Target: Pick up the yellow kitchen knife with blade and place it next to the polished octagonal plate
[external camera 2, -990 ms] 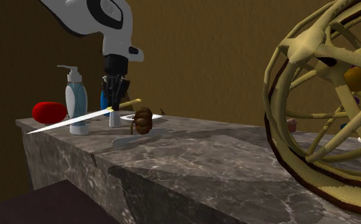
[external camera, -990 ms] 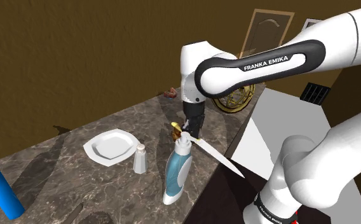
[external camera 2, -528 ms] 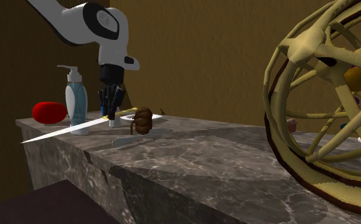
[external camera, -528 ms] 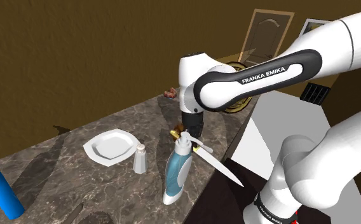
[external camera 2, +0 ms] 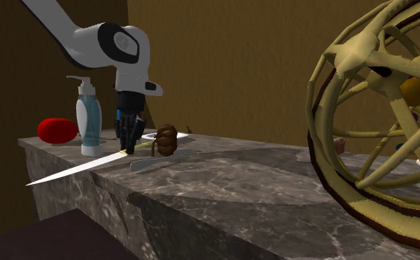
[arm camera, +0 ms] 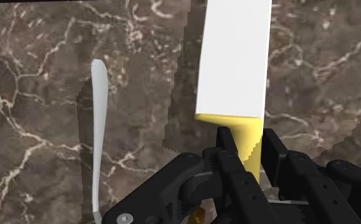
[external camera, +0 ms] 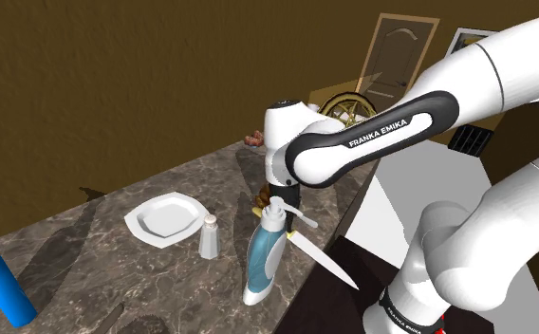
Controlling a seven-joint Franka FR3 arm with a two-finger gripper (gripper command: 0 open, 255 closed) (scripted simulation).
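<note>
The knife has a white blade [arm camera: 233, 57] and a yellow handle [arm camera: 244, 130]. My gripper [arm camera: 245, 147] is shut on the handle just behind the blade. In the shoulder view the gripper [external camera: 283, 203] hangs low over the marble counter, partly behind a pump bottle, and the knife blade [external camera: 325, 259] slants down past the counter's edge. The second exterior view shows the gripper [external camera 2: 130, 146] close above the counter, with the blade [external camera 2: 75, 168] reaching out beyond the edge. The white octagonal plate [external camera: 167, 218] lies on the counter, toward the shoulder view's left of the gripper.
A blue-and-white pump bottle [external camera: 264, 254] stands right by the gripper, with a small shaker [external camera: 209, 236] between it and the plate. A grey spoon [arm camera: 97, 127] lies beside the knife. A brown lump [external camera 2: 166, 139], a red object [external camera 2: 57, 130], a blue cylinder [external camera: 0, 280] and a gold wire globe [external camera 2: 382, 118] also sit on the counter.
The gripper has come down toward the counter with the knife held in it. The blade's tip has sunk lower, past the counter's edge.
</note>
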